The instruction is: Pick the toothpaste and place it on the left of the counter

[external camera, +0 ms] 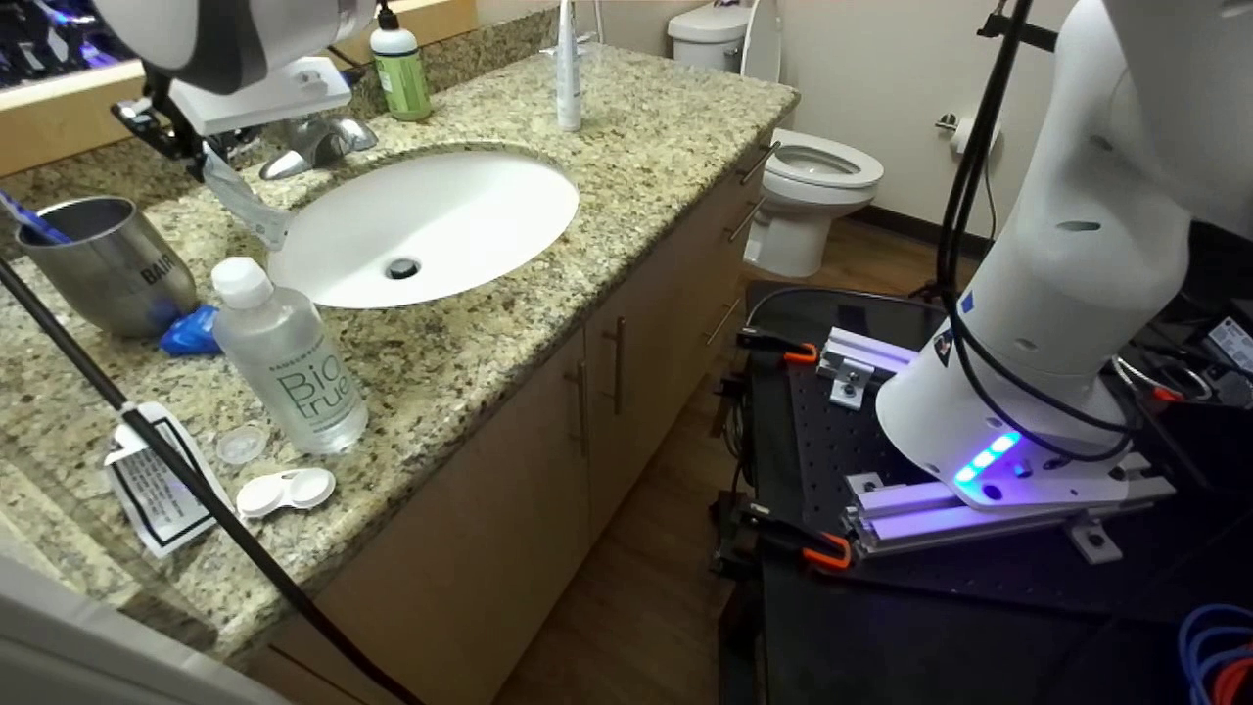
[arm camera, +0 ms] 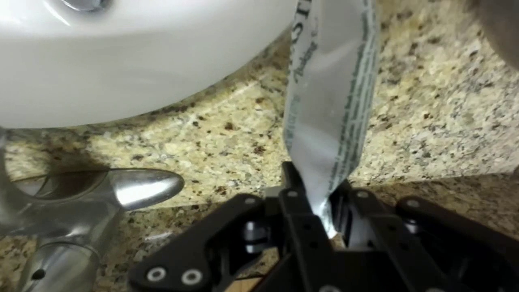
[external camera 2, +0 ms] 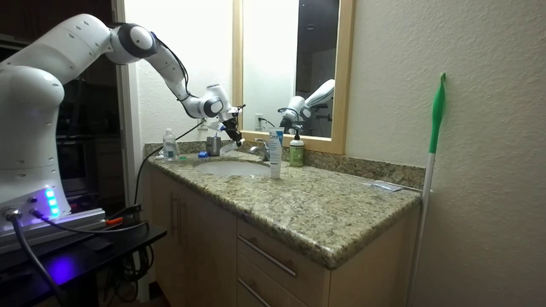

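The toothpaste (external camera: 240, 199), a small whitish-grey tube with dark print, hangs tilted from my gripper (external camera: 199, 162) near the faucet side of the sink. My gripper is shut on one narrow end of the tube, as the wrist view shows; the toothpaste (arm camera: 330, 101) points away from the fingers (arm camera: 318, 182). The toothpaste (external camera 2: 229, 148) and gripper (external camera 2: 236, 138) also show beside the steel cup. The tube is over the speckled granite counter (external camera: 666, 127) by the sink's edge; I cannot tell whether its free end touches anything.
A steel cup (external camera: 113, 274) with a blue toothbrush, a clear bottle (external camera: 303, 382), a blue item (external camera: 191, 333) and a lens case (external camera: 284, 492) stand near the sink (external camera: 489, 211). The faucet (external camera: 318, 142), green soap bottle (external camera: 401, 78) and tall white tube (external camera: 568, 78) stand around it.
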`<state>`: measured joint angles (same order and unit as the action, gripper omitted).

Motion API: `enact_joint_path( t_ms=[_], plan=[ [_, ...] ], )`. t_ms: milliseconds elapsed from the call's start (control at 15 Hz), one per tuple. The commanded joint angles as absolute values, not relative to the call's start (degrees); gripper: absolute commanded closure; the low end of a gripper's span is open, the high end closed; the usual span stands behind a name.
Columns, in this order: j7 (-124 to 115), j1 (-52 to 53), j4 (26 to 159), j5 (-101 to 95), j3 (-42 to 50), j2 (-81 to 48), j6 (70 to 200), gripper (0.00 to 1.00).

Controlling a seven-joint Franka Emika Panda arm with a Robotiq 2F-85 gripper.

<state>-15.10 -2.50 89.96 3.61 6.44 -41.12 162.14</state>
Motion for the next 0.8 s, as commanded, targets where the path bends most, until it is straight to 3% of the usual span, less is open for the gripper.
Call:
enact_joint_path(
  t_ms=[0,200,267,733],
  plan=[
    [-16.1,-2.1,87.4,4.9,6.8,-43.3,162.4,0.81],
    [-18.1,-1.9,82.9,5.6,7.2,-46.5,162.4,0.81],
    [-18.2,-1.9,82.5,5.7,7.2,-46.7,162.4,0.95],
    [-19.5,-2.1,79.6,8.6,6.3,-50.2,162.7,0.95]
  ],
)
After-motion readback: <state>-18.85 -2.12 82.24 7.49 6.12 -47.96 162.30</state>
